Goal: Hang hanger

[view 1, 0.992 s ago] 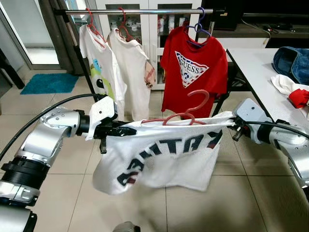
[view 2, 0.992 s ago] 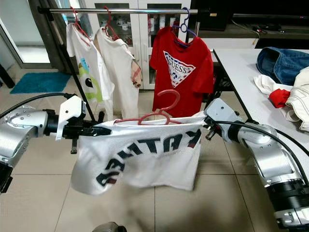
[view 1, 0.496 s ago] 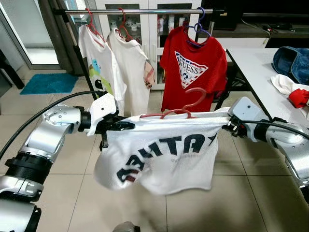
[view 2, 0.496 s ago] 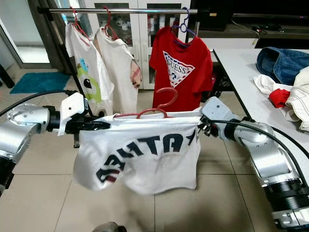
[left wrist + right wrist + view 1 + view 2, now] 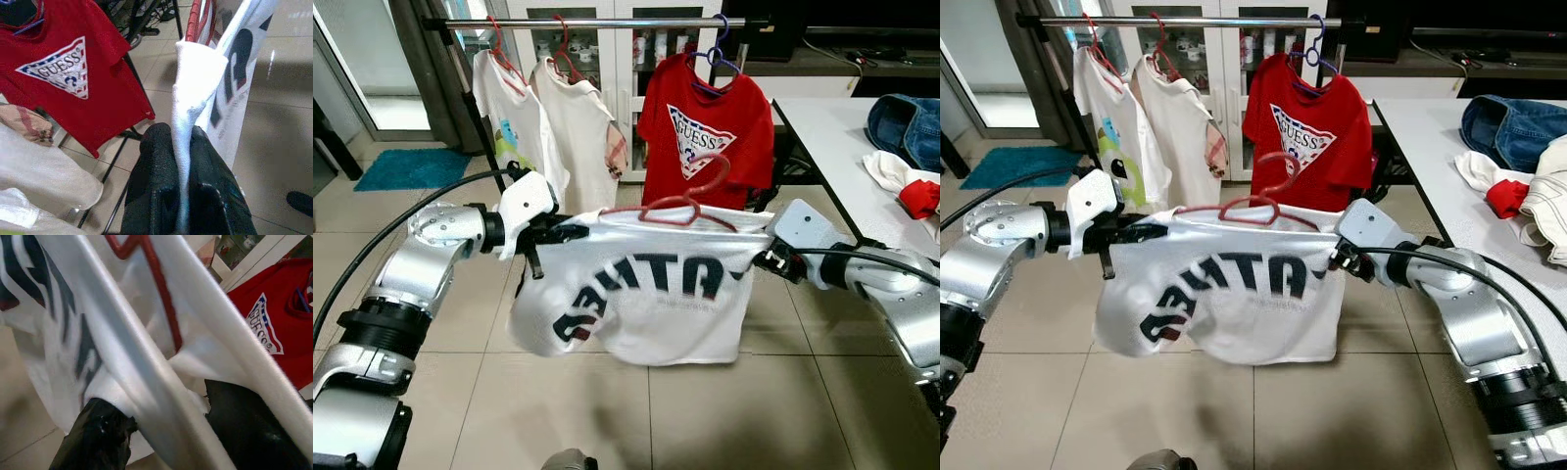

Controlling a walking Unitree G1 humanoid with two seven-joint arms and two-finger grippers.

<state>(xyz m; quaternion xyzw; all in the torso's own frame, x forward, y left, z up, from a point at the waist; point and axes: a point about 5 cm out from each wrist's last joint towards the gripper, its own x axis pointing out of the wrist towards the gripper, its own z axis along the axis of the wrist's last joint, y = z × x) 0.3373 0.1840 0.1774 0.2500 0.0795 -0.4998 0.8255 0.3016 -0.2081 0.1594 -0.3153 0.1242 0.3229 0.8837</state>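
Head views: white shirt (image 5: 646,294) on red hanger (image 5: 690,201), stretched between both arms, near the rail (image 5: 597,22) | Left wrist: left gripper (image 5: 182,147) clenched on shirt fabric | Right wrist: right gripper (image 5: 168,418) pinching shirt edge, red shirt (image 5: 288,328) beyond

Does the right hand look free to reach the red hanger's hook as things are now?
Probably not. The right hand is shut on one shoulder of the white T-shirt, and the left hand on the other. The red hanger sits between them; letting go would drop that side.
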